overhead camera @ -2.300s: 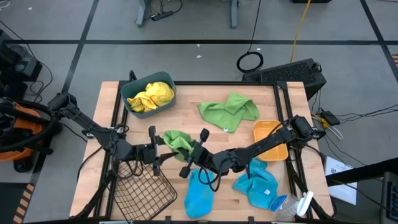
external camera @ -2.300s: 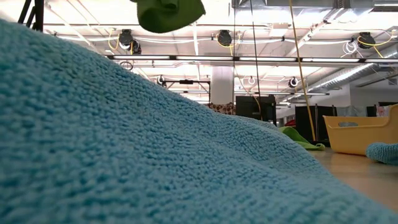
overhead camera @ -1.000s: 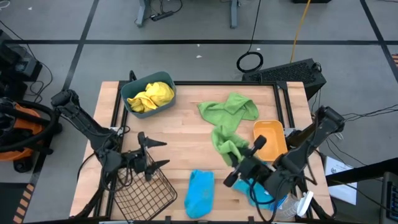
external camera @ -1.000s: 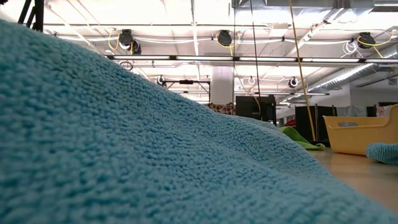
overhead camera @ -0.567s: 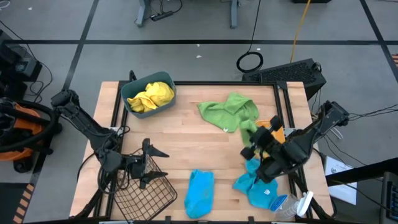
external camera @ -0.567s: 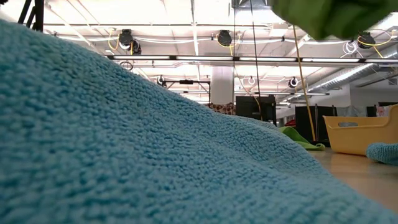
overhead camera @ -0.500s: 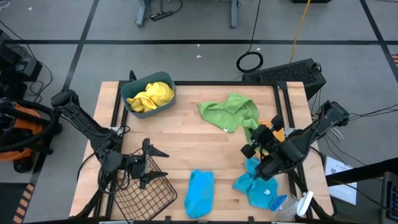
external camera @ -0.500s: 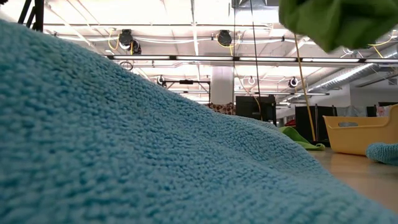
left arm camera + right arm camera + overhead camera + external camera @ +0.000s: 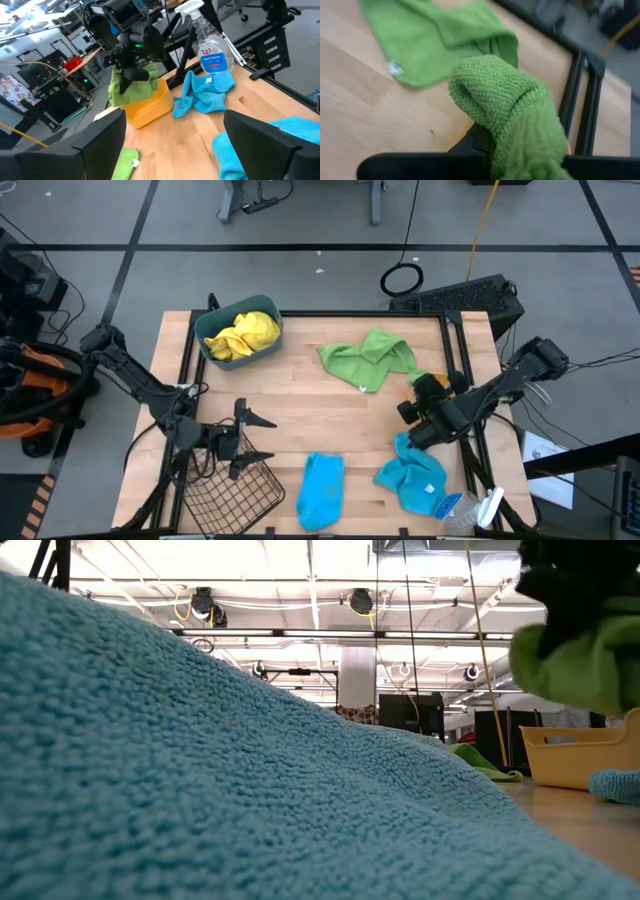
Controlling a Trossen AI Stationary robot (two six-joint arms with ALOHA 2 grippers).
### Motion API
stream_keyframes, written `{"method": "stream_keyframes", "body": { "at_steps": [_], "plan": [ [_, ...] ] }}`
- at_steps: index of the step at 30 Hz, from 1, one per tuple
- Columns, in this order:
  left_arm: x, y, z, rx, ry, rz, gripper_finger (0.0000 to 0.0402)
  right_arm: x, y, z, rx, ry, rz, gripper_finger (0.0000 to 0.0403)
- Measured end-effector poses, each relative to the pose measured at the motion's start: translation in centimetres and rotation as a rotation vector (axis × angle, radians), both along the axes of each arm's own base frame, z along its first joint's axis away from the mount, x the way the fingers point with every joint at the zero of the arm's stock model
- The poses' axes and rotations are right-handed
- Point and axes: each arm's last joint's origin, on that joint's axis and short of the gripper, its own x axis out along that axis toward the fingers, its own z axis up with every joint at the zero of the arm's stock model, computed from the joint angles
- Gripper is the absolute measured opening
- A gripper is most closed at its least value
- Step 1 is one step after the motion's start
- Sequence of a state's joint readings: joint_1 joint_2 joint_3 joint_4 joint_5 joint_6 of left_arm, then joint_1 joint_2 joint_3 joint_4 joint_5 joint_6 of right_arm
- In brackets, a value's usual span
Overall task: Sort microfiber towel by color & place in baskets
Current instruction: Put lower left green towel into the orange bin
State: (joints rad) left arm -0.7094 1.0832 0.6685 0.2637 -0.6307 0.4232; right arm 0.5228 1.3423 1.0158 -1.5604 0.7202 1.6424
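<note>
High view: the right gripper [image 9: 425, 402] is closed on a green towel and sits over the orange-yellow tub [image 9: 447, 385], most of which is hidden beneath the arm. A second green towel [image 9: 368, 357] lies flat on the table just beside the tub, on the side toward the teal bin [image 9: 208, 343], which holds the yellow towels [image 9: 243, 334]. One blue towel [image 9: 413, 476] lies crumpled near the tub; the other blue towel [image 9: 322, 489] lies further off, next to the wire-mesh basket [image 9: 232, 496]. The left gripper [image 9: 249, 440] waits with its jaws spread wide and empty at the basket's rim. Low view: a blue towel fills most of the frame; the held green towel [image 9: 580, 665] hangs above the tub [image 9: 580, 756], clear of it. Left wrist view: the green towel [image 9: 131, 89] dangles against the tub [image 9: 145, 108], part of it apparently outside the wall, though the angle makes this uncertain; a spray bottle [image 9: 210, 50] stands beyond the crumpled blue towel [image 9: 202, 94]. Right wrist view: the green towel [image 9: 514, 112] is bunched between the fingers, with the flat green towel [image 9: 435, 40] on the table ahead. Assessment: the tub is shallow and small, so a release from here could leave the towel draped over the rim or spilling onto the table; a fold snagged on a finger could also drag it back out on withdrawal.
</note>
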Motion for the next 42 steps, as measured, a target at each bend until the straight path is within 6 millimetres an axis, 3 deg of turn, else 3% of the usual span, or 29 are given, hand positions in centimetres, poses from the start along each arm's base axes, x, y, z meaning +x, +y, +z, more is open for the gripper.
{"method": "stream_keyframes", "body": {
  "at_steps": [7, 18, 23, 30, 37, 42],
  "plan": [
    [0.4, 0.6, -0.1, -0.020, 0.013, 0.003, 0.0341, -1.3, -0.4, -1.5, 0.099, -0.082, -0.039, 0.0018],
    [0.8, 1.0, -0.4, -0.039, 0.035, 0.008, 0.0341, -2.6, -1.0, -6.2, 0.130, -0.052, -0.112, 0.0019],
    [0.8, 1.0, -0.4, -0.040, 0.036, 0.001, 0.0341, -2.4, -1.1, -6.2, 0.143, -0.073, -0.134, 0.0043],
    [0.8, 1.0, -0.4, -0.042, 0.037, -0.009, 0.0341, -2.1, -1.2, -5.8, 0.186, -0.035, -0.147, 0.0137],
    [0.8, 1.0, -0.4, -0.042, 0.037, -0.009, 0.0341, -1.8, -1.0, -3.1, 0.193, 0.016, -0.144, 0.0227],
    [0.8, 1.0, -0.5, -0.039, 0.046, -0.008, 0.0341, -1.6, -0.9, -1.1, 0.186, 0.039, -0.126, 0.0266]
  ]
}}
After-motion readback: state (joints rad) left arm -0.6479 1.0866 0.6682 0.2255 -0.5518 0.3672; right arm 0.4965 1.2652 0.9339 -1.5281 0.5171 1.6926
